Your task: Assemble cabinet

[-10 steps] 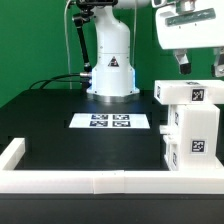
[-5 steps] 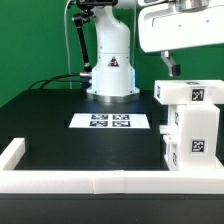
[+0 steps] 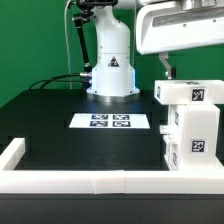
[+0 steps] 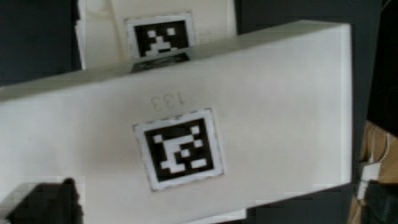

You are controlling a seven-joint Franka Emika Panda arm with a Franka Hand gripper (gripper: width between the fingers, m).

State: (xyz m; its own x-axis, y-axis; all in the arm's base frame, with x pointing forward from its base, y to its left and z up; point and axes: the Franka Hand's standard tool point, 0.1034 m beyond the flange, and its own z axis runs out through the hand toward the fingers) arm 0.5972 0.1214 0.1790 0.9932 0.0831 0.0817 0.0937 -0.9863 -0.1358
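Observation:
The white cabinet pieces stand stacked at the exterior view's right: a tall box body (image 3: 192,138) with tags on its front, and a smaller block (image 3: 186,93) with a tag on top of it. My gripper (image 3: 185,68) hangs just above that top block, jaws apart, one dark finger (image 3: 166,66) showing at the block's left end. In the wrist view a white tagged piece (image 4: 178,120) fills the picture, with another tagged piece (image 4: 157,38) behind it. My gripper (image 4: 205,202) is open and holds nothing; one dark fingertip (image 4: 39,203) shows at the edge.
The marker board (image 3: 107,122) lies flat on the black table in front of the robot base (image 3: 110,70). A low white border frame (image 3: 80,182) runs along the table's near edge and left corner. Black cables trail at the back left.
My gripper has turned in place, at the same height, still over the top cabinet block. The cabinet pieces have not moved.

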